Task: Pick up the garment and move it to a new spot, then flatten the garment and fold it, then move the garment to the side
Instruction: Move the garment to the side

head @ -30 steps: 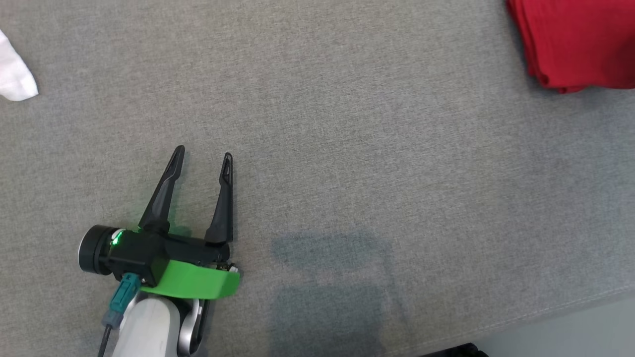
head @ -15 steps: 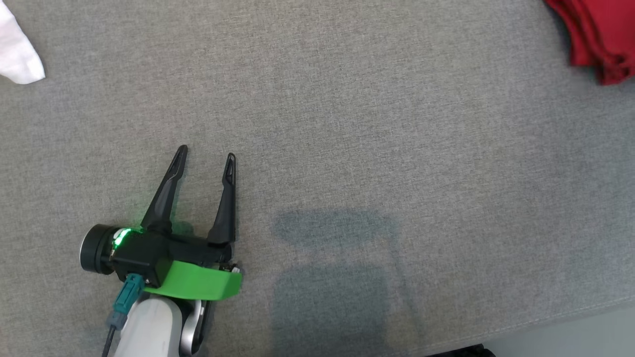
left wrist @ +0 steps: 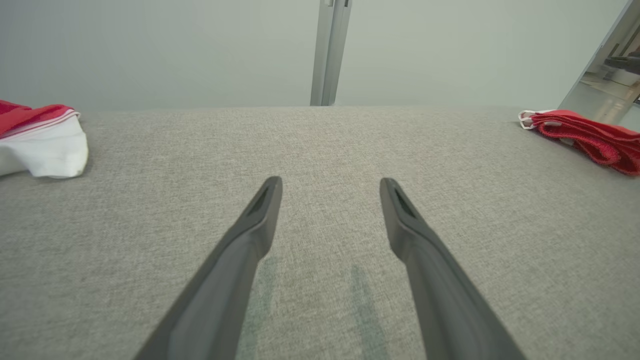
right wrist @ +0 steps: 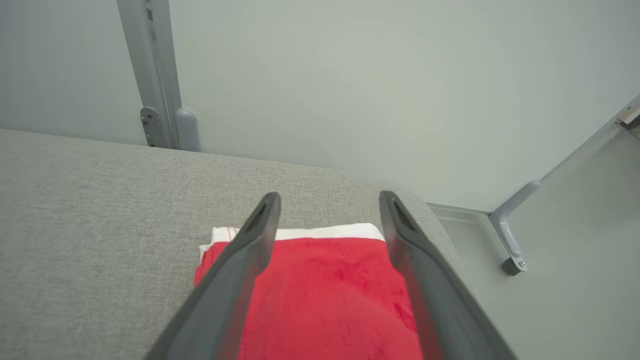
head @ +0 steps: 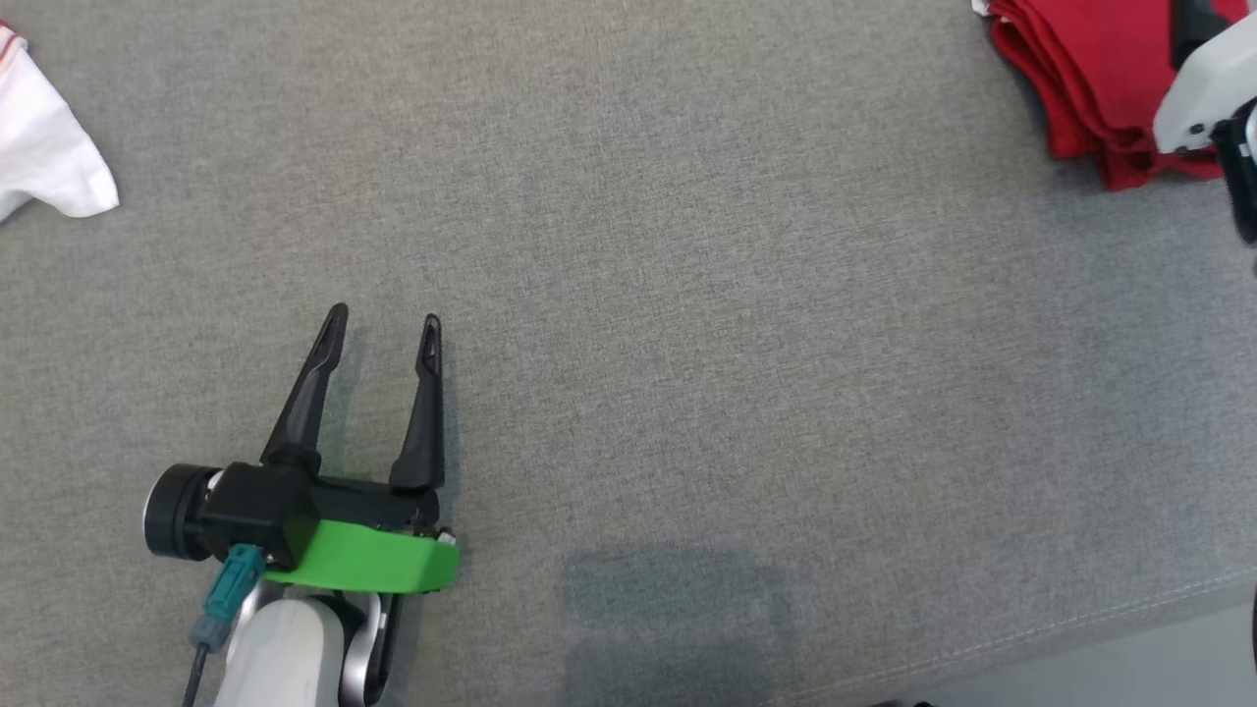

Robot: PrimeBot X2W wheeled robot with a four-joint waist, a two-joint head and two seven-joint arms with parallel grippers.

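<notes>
The folded red garment (head: pixel 1080 79) lies at the far right corner of the grey surface (head: pixel 737 295), a white edge showing along its far side. The right gripper (right wrist: pixel 330 197) hangs over it, jaws released and holding nothing. The left gripper (head: pixel 383 316) hovers at the near left, jaws spread and empty. A red and white cloth (head: pixel 54 162) lies far left

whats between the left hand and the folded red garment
The stretch is bare grey fabric surface, in the head view, from the left hand to the folded red garment.
</notes>
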